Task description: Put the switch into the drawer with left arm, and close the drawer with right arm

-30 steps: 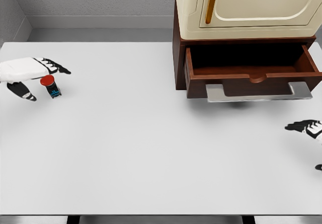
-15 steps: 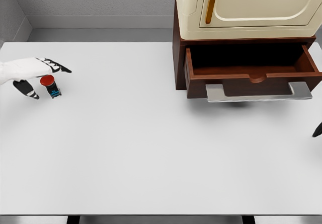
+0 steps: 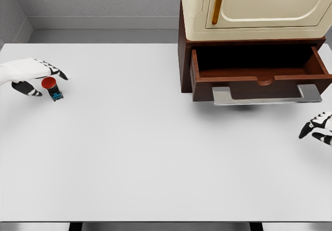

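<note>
The switch (image 3: 52, 88), a small black block with a red round button and a cyan mark, lies on the white table (image 3: 145, 148) at the far left. My left hand (image 3: 37, 76) hovers over it, fingers spread above and thumb below left, not closed on it. The brown drawer (image 3: 259, 75) stands pulled out at the upper right, its silver handle (image 3: 267, 97) facing front and its inside dark. My right hand (image 3: 316, 127) shows at the right edge below the drawer, fingers relaxed and holding nothing.
A cream cabinet (image 3: 254, 8) with a door and an orange handle sits on top of the drawer unit. A grey wall runs behind the table.
My left hand has started to close in around the switch, which stays put. My right hand left the picture at the right edge and has come back in.
</note>
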{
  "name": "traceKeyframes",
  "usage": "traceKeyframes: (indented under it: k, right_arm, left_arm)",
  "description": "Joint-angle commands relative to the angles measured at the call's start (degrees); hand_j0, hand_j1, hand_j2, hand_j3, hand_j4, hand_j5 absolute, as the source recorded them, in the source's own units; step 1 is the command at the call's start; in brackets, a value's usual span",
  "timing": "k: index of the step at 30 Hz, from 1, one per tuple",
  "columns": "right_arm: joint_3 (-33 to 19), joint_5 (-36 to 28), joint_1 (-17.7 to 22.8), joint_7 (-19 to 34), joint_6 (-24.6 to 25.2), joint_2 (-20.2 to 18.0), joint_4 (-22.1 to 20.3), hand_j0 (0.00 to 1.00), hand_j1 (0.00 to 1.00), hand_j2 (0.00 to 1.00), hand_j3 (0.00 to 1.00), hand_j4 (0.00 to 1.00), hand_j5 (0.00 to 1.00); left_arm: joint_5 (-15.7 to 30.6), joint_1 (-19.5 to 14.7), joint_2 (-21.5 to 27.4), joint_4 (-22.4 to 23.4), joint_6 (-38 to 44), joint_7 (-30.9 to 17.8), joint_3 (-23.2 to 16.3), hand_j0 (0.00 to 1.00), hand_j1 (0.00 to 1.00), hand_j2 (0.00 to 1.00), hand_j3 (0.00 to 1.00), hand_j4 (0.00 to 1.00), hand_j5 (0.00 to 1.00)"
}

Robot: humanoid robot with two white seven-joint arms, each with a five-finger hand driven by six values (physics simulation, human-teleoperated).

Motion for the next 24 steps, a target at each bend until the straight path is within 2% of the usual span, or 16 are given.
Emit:
traceKeyframes:
  k: [1, 10, 14, 17, 19, 24]
  right_arm:
    - [0.46, -0.4, 0.0, -0.02, 0.16, -0.25, -0.1, 0.48, 0.48, 0.48, 0.48, 0.48, 0.48]
    - [0.37, -0.49, 0.26, -0.02, 0.16, -0.34, -0.01, 0.49, 0.49, 0.49, 0.49, 0.49, 0.49]
    - [0.11, -0.4, 0.35, -0.02, 0.16, -0.43, -0.01, 0.5, 0.5, 0.5, 0.5, 0.5, 0.5]
    - [-0.24, -0.58, 0.62, -0.02, 0.16, -0.34, 0.08, 0.5, 0.5, 0.5, 0.5, 0.5, 0.5]
    - [-0.33, -0.4, 0.79, -0.02, 0.16, -0.34, 0.17, 0.5, 0.5, 0.5, 0.5, 0.5, 0.5]
    - [0.2, -0.49, 1.67, -0.02, 0.16, -0.34, 0.17, 0.5, 0.5, 0.5, 0.5, 0.5, 0.5]
  left_arm:
    - [0.16, 0.0, 0.13, 0.03, 0.12, 0.02, 0.0, 0.73, 0.73, 0.73, 0.73, 0.73, 0.73]
    - [-1.51, 0.26, -0.75, -0.23, 0.12, 0.02, -0.53, 0.73, 0.73, 0.73, 0.73, 0.73, 0.73]
    - [-1.51, 0.18, -0.4, -0.5, 0.12, 0.02, -0.61, 0.54, 0.54, 0.54, 0.54, 0.54, 0.54]
    - [-1.51, 0.18, -0.31, -0.59, 0.12, 0.02, -0.61, 0.48, 0.48, 0.48, 0.48, 0.48, 0.48]
    - [-1.51, 0.26, -0.31, -0.67, 0.12, 0.02, -0.61, 0.41, 0.41, 0.41, 0.41, 0.41, 0.41]
    - [-1.51, 0.09, -0.14, -0.85, 0.12, -0.07, -0.61, 0.38, 0.38, 0.38, 0.38, 0.38, 0.38]
